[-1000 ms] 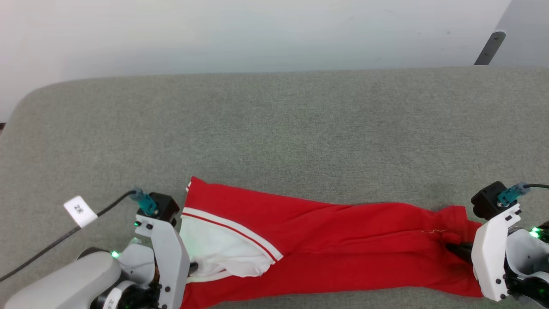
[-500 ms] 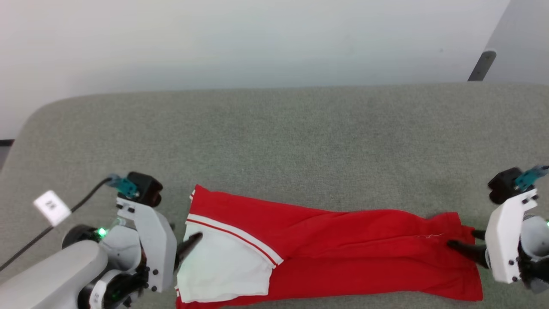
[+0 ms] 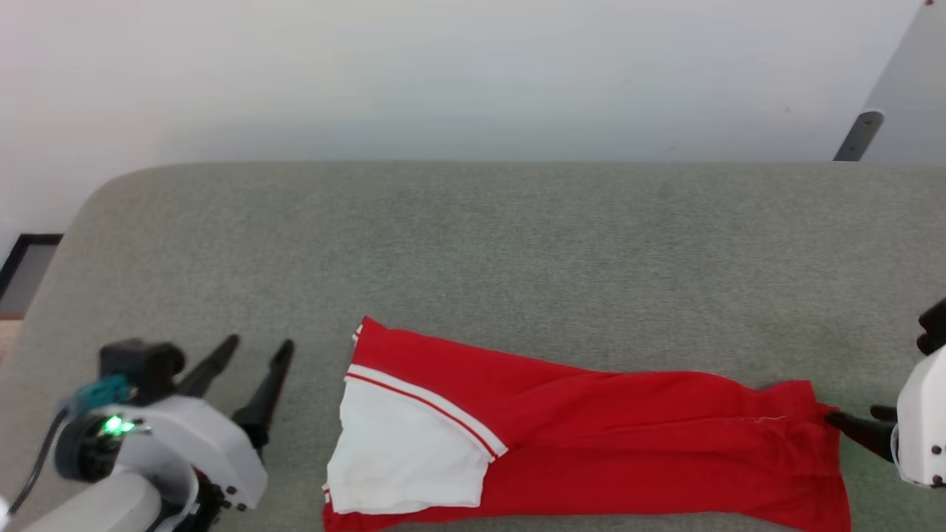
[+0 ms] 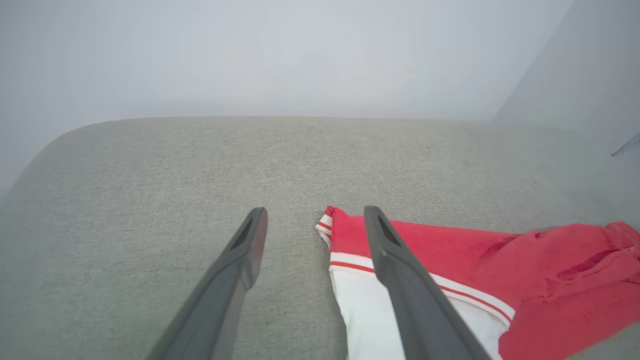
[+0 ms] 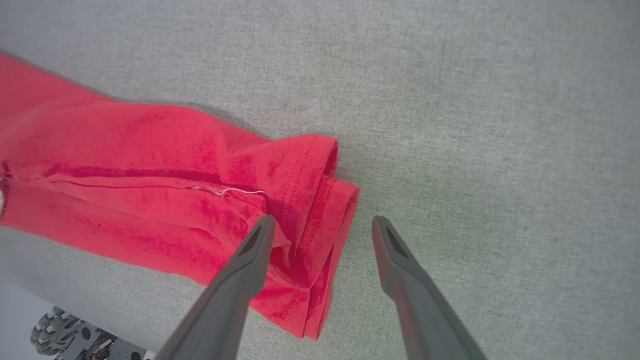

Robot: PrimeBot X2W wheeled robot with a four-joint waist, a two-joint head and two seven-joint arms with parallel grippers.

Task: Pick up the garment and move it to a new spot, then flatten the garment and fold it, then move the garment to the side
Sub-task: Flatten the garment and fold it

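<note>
A: Where's the garment (image 3: pixel 591 436) lying rn?
B: It's lying flat on the grey desk (image 3: pixel 517 244), folded into a long red strip running L to R.
A: L fingers (image 3: pixel 270 384) doing what?
B: Standing spread wide, gripping nothing. They're hovering just L of the garment, beside its white sleeve (image 3: pixel 406 458), not touching it. In the L wrist view one finger is crossing in front of the sleeve & its red-white trim.
A: And the R fingers (image 5: pixel 245 270)?
B: Also standing apart, holding nothing. They're sitting at the garment's R end: one finger is pointing over the red hem (image 5: pixel 335 210), the other is pointing past it over bare desk. Can't tell if the first one is touching fabric.
A: What's showing beyond the garment?
B: More desk stretching away, then a pale wall (image 3: pixel 443 74) rising behind it.
</note>
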